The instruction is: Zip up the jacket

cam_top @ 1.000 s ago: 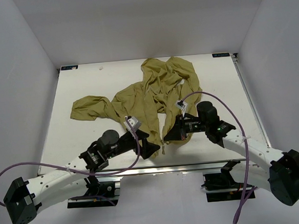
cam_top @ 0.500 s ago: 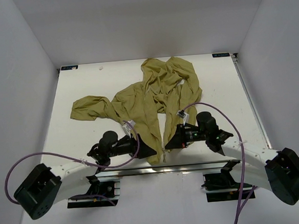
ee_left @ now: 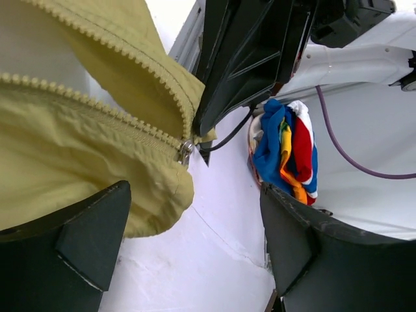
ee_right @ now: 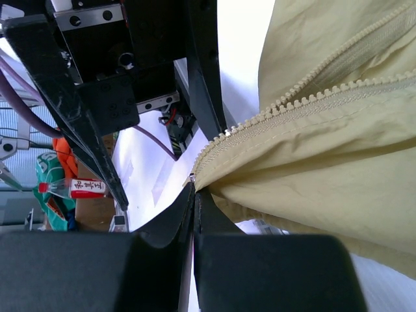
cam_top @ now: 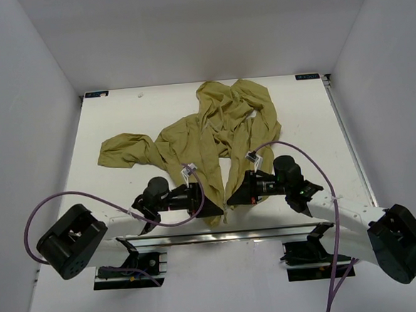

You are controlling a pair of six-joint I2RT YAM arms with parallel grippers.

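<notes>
The jacket lies open and crumpled across the middle of the white tabletop. One sleeve trails to the left, and the bottom hem sits at the near edge, between the two arms. The right gripper is at that hem. In the right wrist view its jaws are pressed together on the bottom corner of the fabric, where the zipper teeth run out. The left gripper is just beside it, facing it – its jaws stand wide apart and hold nothing. In the left wrist view the jacket's other front edge lies next to one jaw. The metal zipper slider sits at that edge's corner, right up against the right gripper's dark fingers. Past the tabletop's edge a bundle of blue, red and yellow cloth shows, with a purple cable beside it
</notes>
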